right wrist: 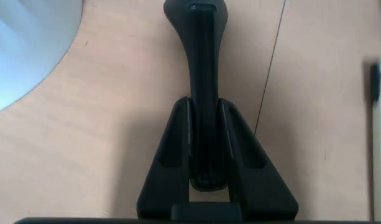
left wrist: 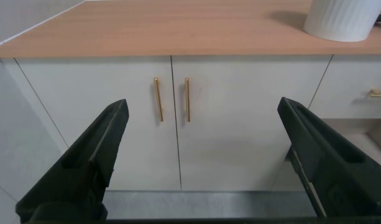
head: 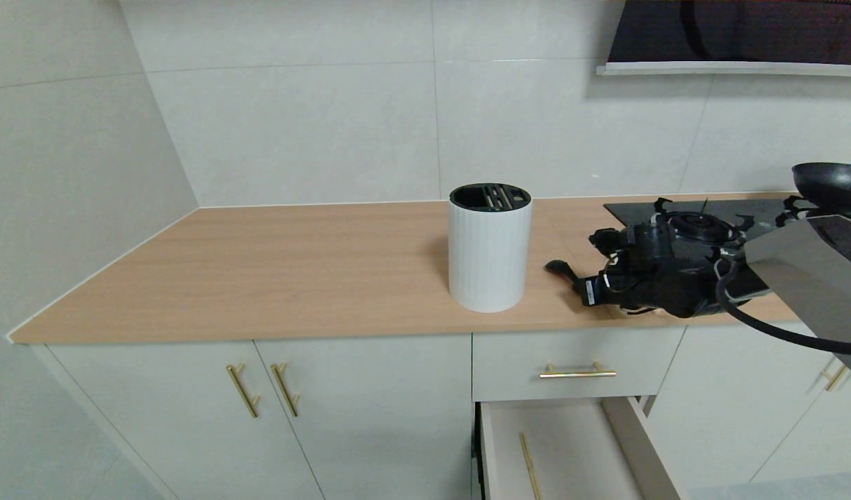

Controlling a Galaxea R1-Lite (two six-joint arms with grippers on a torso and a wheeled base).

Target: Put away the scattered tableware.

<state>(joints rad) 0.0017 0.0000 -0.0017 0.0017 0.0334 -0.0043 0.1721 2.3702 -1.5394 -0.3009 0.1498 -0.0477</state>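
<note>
The right arm [head: 807, 271] has a boxy silver-grey forearm shell, a thick black cable [head: 765, 323] looped beneath it, and a black wrist with small white labels. The left gripper [left wrist: 202, 104] and the right gripper [right wrist: 204, 102] have matte black, wedge-shaped fingers [left wrist: 97, 162].

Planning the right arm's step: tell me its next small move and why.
Probably lift straight up. The right pincer is shut on the handle of the black utensil, down at the level of the countertop beside the white holder. The holder's slotted top sits well above the utensil, so it likely needs height before it can go in.
</note>
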